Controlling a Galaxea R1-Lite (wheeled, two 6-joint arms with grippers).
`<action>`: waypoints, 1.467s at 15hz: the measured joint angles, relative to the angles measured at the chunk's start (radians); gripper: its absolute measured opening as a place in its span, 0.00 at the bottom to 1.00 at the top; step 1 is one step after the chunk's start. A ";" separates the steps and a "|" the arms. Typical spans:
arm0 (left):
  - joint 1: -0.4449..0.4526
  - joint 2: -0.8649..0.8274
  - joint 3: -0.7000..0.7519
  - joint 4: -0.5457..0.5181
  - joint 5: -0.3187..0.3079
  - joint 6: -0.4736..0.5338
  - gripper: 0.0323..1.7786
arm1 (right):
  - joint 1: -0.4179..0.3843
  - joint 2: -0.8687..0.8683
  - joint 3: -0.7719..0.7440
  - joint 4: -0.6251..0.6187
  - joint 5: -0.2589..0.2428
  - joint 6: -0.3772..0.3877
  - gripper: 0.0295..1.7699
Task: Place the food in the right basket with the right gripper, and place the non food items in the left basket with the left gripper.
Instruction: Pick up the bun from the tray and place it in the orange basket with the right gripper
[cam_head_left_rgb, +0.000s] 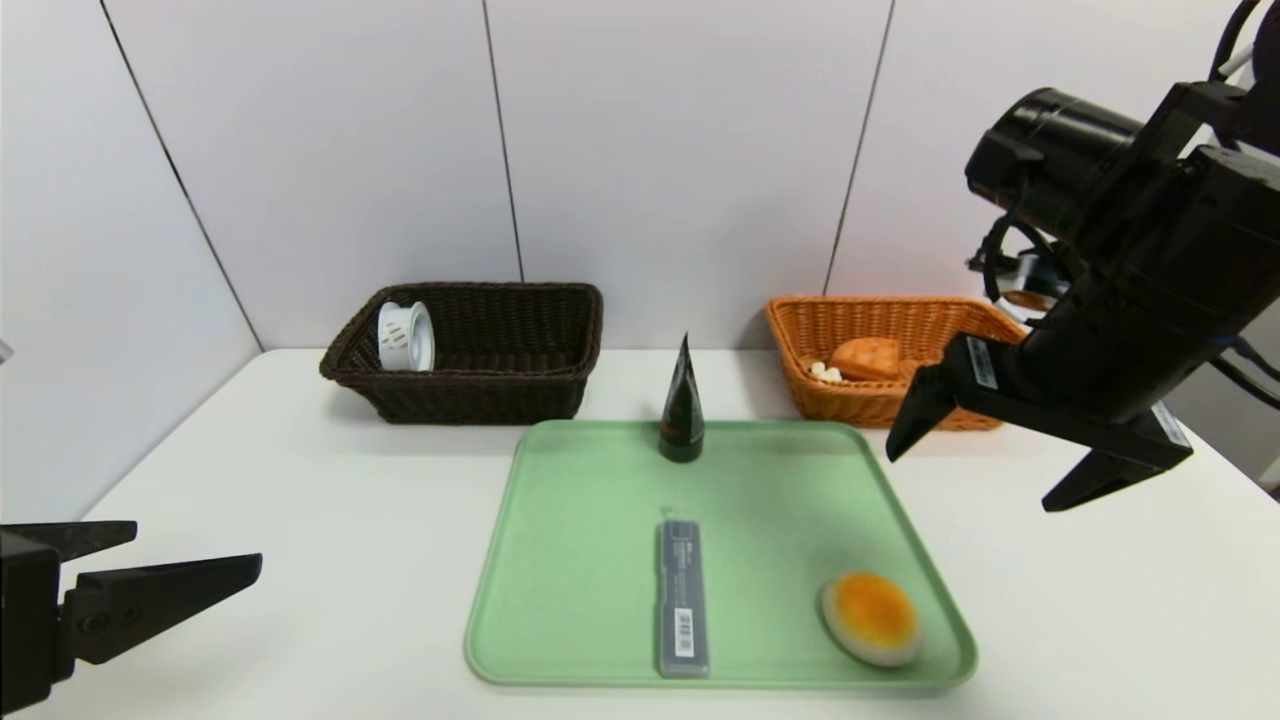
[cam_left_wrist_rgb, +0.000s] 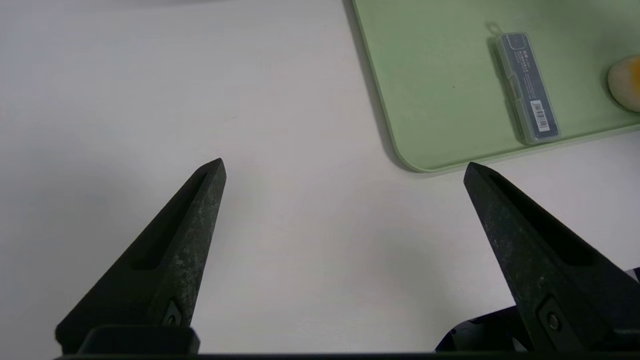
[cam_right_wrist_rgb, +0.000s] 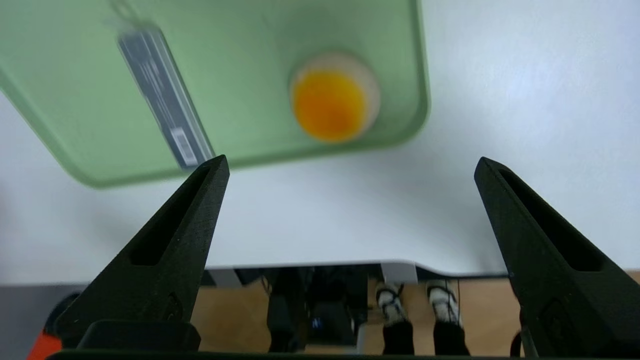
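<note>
White surface (cam_head_left_rgb: 300, 520) carries a pale green tray (cam_head_left_rgb: 580, 600) at centre, with the dark brown left basket (cam_head_left_rgb: 470, 390) and the orange right basket (cam_head_left_rgb: 880, 400) behind it against the wall panels. Left basket holds the white tape roll (cam_head_left_rgb: 405, 336), standing on edge at its left end. Right basket holds the waffle slice (cam_head_left_rgb: 866, 358), cream bits just beside it. On the tray: the dark cone-shaped tube (cam_head_left_rgb: 683, 410) upright near the far edge, the grey case (cam_head_left_rgb: 683, 598) lying flat lengthwise at the middle with its barcode end toward the near edge, and the cream bun (cam_head_left_rgb: 871, 618) in the near right corner, orange top up, apart from the case. Right gripper (cam_head_left_rgb: 975, 455) hangs above the surface beside the tray's right edge, in front of the right basket, partly blocking that basket's right end; jaws spread wide, nothing between them. From its wrist view the bun (cam_right_wrist_rgb: 334, 102) sits beyond the tips. Left gripper (cam_head_left_rgb: 190, 560) is parked low at the near left over bare surface, jaws spread, empty. Nothing lies across the bun or the case.
</note>
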 joint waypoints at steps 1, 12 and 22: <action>0.000 -0.004 0.001 0.000 0.000 0.000 0.95 | 0.006 0.006 0.008 0.027 0.022 0.003 0.96; 0.000 -0.028 0.004 0.001 0.000 0.000 0.95 | 0.191 0.072 0.304 -0.187 -0.061 0.079 0.96; 0.000 -0.028 0.001 0.001 -0.004 0.002 0.95 | 0.151 0.146 0.392 -0.308 -0.049 0.075 0.96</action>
